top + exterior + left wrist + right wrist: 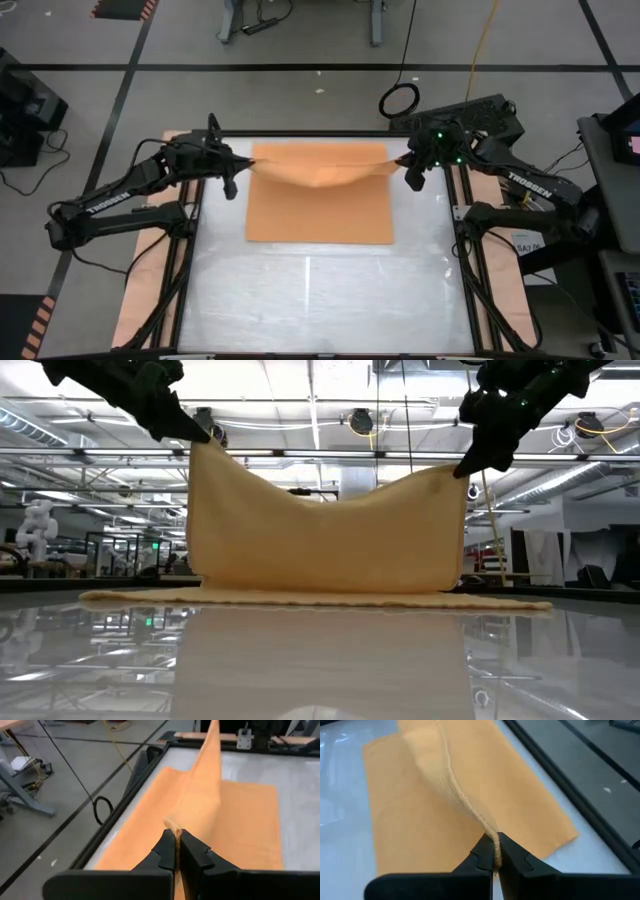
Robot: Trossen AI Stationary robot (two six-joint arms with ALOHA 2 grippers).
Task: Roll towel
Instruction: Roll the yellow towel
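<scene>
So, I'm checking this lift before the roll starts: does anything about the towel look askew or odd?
Nothing looks damaged. The towel hangs by two far corners, pinched by the left end effector and the right end effector. Its lifted edge sags in the middle; the rest lies flat on the table.

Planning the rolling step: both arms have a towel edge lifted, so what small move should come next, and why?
Probably carry both corners forward over the flat part. The left gripper and right gripper each have jaws shut on a far corner of the towel, the raised edge sags between them, and the rest lies flat on the table.
</scene>
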